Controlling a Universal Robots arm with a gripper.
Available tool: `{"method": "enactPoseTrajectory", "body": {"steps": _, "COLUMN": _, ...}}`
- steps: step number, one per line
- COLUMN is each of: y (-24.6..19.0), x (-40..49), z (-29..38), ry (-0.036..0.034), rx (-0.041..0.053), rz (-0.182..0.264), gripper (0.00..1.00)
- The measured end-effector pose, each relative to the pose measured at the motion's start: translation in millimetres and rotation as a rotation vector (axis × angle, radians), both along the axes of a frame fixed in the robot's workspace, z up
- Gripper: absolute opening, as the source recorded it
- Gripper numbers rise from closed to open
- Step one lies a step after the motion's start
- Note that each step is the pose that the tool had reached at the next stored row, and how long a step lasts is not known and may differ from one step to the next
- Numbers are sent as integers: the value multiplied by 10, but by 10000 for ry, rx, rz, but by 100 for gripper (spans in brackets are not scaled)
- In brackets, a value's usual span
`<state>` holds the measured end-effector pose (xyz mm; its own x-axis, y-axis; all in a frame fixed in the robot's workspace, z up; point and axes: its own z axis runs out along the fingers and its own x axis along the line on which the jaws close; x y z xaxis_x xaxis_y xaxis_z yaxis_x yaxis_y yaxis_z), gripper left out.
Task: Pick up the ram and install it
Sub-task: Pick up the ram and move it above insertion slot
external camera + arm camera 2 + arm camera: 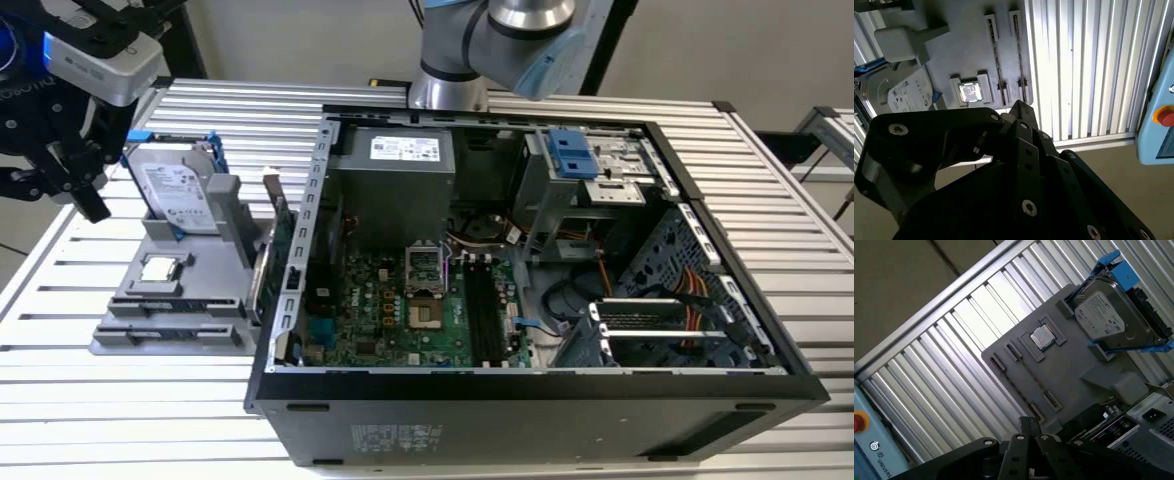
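My black gripper (91,203) hangs over the table's edge at the exterior view's left, just outside the grey parts holder (200,290). Its fingertips (1021,107) are pressed together with nothing between them, and they also meet in the first wrist view (1027,424). The holder's two long narrow slots (1006,55) lie just beyond the tips and each hold a ram stick. The ram is in view. The open computer case (534,385) lies at the centre, with long black slots (481,310) on its green motherboard (387,310).
The holder carries a silver hard drive with blue rails (174,190), a small square chip (160,268) and a green card with a metal bracket (276,225) beside the case wall. The arm's base (447,90) stands behind the case. A pendant with a red button (1165,116) lies beside the table.
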<state>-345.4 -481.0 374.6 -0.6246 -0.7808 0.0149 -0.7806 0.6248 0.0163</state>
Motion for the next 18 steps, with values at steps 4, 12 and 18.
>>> {"method": "enactPoseTrajectory", "body": {"steps": 4, "y": 0, "x": -1, "z": 0, "ry": -1, "rx": -1, "rz": 381, "gripper": 0}}
{"method": "enactPoseTrajectory", "body": {"steps": 12, "y": 0, "x": -1, "z": -1, "ry": -1, "rx": 0, "rz": 1325, "gripper": 0}}
{"method": "enactPoseTrajectory", "body": {"steps": 18, "y": 0, "x": -1, "z": -1, "ry": -1, "rx": 0, "rz": 2070, "gripper": 0}}
